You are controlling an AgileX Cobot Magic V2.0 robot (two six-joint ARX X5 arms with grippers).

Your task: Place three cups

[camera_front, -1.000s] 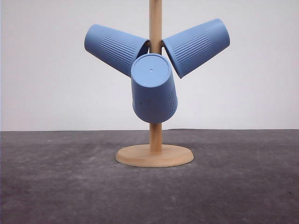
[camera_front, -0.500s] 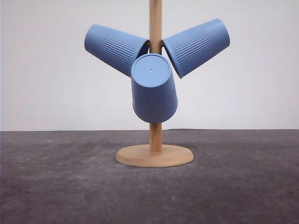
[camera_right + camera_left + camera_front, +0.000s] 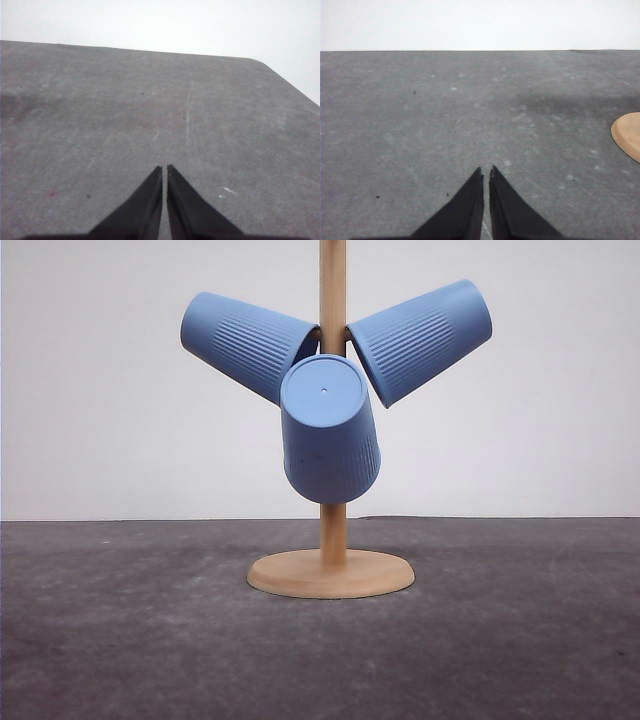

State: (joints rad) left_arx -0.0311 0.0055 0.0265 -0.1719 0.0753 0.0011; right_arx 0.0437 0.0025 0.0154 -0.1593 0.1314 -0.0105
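1. The left gripper has its two black fingers pressed nearly together, holding nothing.
2. Beneath it lies the grey table.
3. The wooden stand base shows at one edge.

left cup tilted, base up-left | right cup tilted, base up-right | front cup base toward camera

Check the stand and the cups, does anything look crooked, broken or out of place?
Nothing stands out. All three cups hang on the wooden stand, which stands upright on the table. No spill or damage is visible.
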